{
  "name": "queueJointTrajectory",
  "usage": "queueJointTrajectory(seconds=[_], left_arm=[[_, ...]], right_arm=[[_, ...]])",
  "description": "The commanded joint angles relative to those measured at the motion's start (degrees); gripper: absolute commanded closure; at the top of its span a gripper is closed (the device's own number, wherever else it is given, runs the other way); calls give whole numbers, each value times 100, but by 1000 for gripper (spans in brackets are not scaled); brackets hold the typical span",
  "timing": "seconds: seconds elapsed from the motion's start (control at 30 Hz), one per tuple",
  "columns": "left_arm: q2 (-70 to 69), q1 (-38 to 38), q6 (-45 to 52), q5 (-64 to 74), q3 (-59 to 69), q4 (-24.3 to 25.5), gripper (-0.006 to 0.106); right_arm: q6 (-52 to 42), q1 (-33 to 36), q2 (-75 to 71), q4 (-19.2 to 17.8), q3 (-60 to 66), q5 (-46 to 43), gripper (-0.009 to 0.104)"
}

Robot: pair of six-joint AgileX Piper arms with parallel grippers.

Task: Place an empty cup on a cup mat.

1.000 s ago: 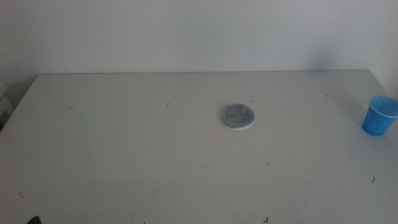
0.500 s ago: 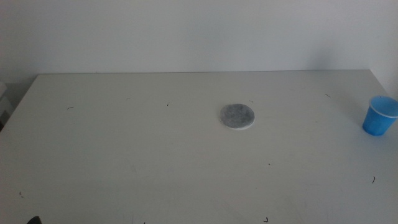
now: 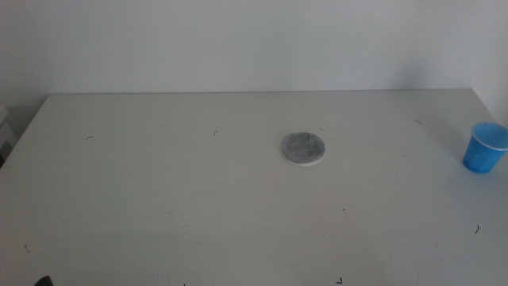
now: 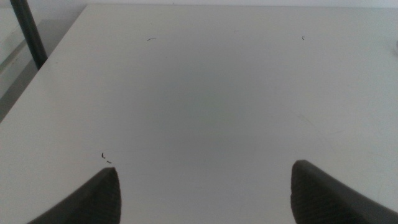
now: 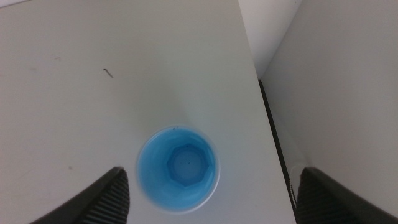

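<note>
**Blue cup stands at the table's right edge, apart from the cup mat**

The white table (image 3: pixel 198 206) fills the middle view, its top marked with a few small dark specks and backed by a pale wall (image 3: pixel 238 40). Only the dark tip of the left gripper reaches into that view.

The left gripper (image 4: pixel 205 186) hangs over a bare stretch of the table near its left side, with both dark jaws spread wide and nothing between them. A dark post (image 4: pixel 28 34) stands just off the table's left edge in the left wrist view.

The right gripper (image 5: pixel 211 190) looks straight down from above the table's right edge, where the tabletop ends and a dark gap shows beside the wall. Its jaws are also spread wide, one on either side of the cup (image 5: pixel 178 169), and neither jaw touches it. The jaws grip nothing.

The cup mat (image 3: pixel 303 148) lies flat a little right of the table's middle, toward the far half. Its top is mottled grey with a white edge, and nothing rests on it.

The cup (image 3: pixel 484 148) stands upright at the far right of the table, close to the edge and well apart from the cup mat. It is bright blue with a pale rim, and the right wrist view shows its inside empty, down to the ribbed blue base.
</note>
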Motion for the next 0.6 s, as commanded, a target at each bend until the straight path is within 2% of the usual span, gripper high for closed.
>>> queueJointTrajectory(seconds=[0.0,0.57], left_arm=[[-18,6,-62,-384,-34,2,-5],[-18,6,-62,-384,-34,2,-5]], right_arm=[[-61,-47,-124,22,-188,-422,20],[-103,-47,924,1,-174,-354,33]])
